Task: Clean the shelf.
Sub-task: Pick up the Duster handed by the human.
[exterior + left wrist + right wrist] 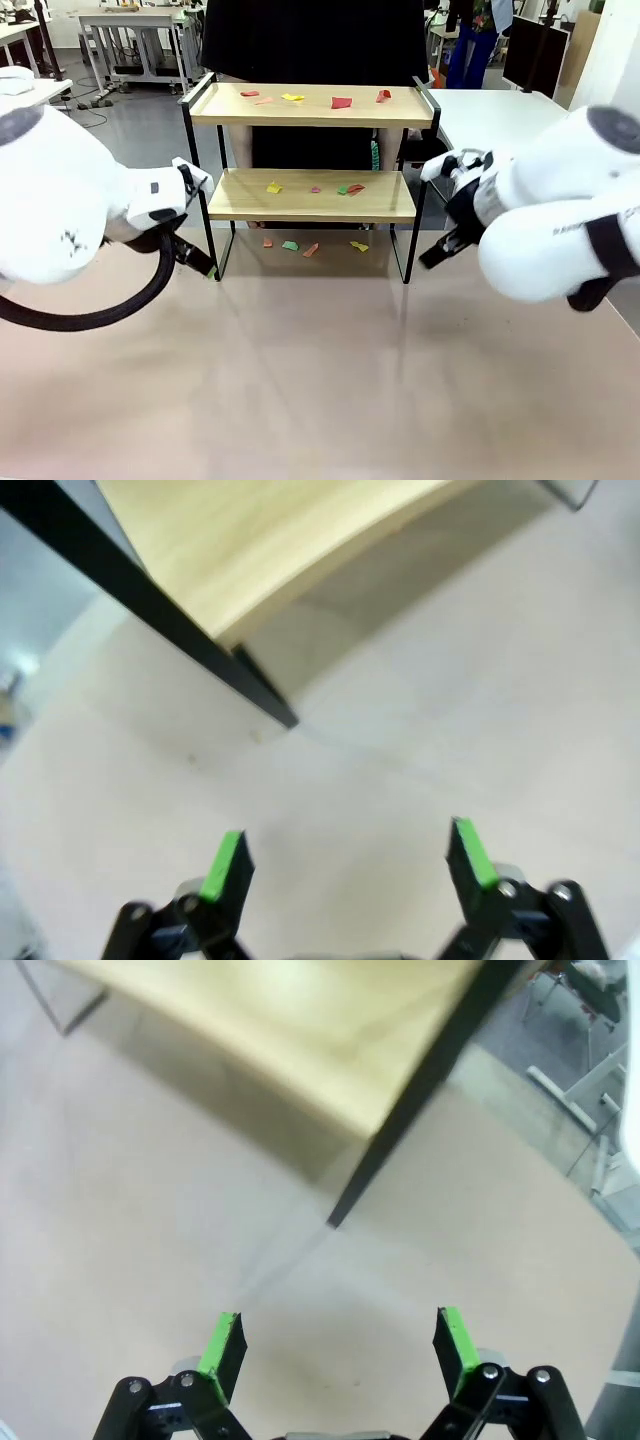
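Both are hanging wide open and empty, left gripper (350,855) and right gripper (340,1345). Shelf (310,118) is standing just ahead of the fingers (228,865). You are probably only beginning; next is calling for drawing back from the shelf.

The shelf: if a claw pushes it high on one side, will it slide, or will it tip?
Probably light: the shelf is two thin wooden boards in a slim black frame. It stands on thin legs, so a high push may tip it; a low push would likely slide it on the smooth table. The loose scraps would likely scatter.
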### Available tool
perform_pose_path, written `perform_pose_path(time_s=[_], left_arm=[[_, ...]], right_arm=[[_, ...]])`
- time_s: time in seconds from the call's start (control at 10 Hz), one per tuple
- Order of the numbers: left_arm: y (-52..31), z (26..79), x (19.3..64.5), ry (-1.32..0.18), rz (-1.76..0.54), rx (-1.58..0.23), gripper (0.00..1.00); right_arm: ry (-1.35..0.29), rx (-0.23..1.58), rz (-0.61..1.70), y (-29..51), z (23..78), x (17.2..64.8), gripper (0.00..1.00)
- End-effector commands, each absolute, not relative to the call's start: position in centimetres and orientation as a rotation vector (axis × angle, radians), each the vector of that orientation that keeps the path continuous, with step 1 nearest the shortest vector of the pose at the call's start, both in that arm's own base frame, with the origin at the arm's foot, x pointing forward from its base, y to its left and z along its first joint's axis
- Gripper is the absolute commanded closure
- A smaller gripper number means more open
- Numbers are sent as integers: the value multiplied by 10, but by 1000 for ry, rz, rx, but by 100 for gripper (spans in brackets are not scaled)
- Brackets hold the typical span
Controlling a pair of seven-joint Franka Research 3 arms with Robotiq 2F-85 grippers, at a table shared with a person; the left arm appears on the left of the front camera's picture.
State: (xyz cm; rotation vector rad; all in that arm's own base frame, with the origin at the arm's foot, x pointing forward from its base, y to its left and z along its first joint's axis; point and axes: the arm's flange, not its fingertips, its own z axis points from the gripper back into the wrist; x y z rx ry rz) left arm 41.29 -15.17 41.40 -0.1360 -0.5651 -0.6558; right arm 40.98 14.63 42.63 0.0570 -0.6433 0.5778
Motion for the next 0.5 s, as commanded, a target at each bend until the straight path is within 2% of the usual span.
perform_pose_path(time_s=[0.0,0.4], left_arm=[[-108,461,439,-527,-761,-234,0],[-22,483,476,-534,-1143,-577,0]], right_arm=[[-674,147,567,99,474,420,0],[-817,389,741,-36,495,439,0]])
